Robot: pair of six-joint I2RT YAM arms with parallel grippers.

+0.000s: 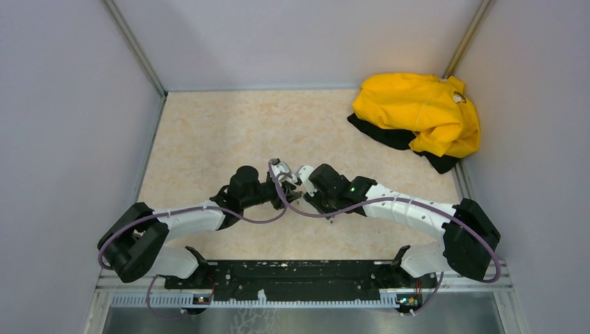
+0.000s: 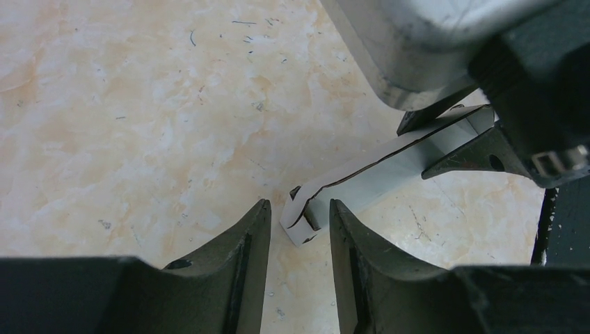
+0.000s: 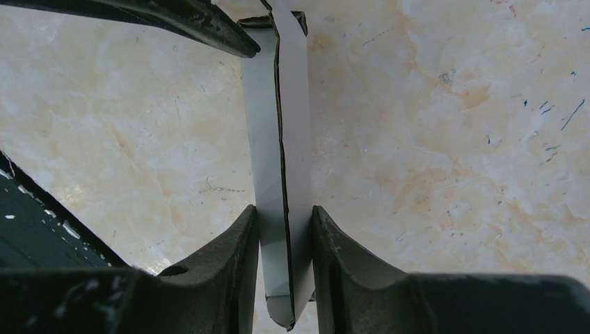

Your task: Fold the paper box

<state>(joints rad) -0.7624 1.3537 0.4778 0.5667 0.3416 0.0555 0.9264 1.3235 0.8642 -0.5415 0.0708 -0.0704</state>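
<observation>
The paper box (image 3: pixel 275 125) is a flat, pale grey-white folded strip with a dark seam along its length, held edge-up above the marbled table. My right gripper (image 3: pixel 285 212) is shut on one end of it, both fingers pressing its faces. In the left wrist view the paper box (image 2: pixel 389 167) runs from the right gripper's dark fingers (image 2: pixel 459 149) down to a tabbed end that sits between the tips of my left gripper (image 2: pixel 299 207). The left jaws stand apart, with a gap showing beside the tab. In the top view both arms meet over the table's middle.
A yellow garment (image 1: pixel 421 111) lies over black cloth at the back right corner. Grey walls close in the table (image 1: pixel 209 132) on the left, the back and the right. The black base rail (image 1: pixel 292 275) runs along the near edge.
</observation>
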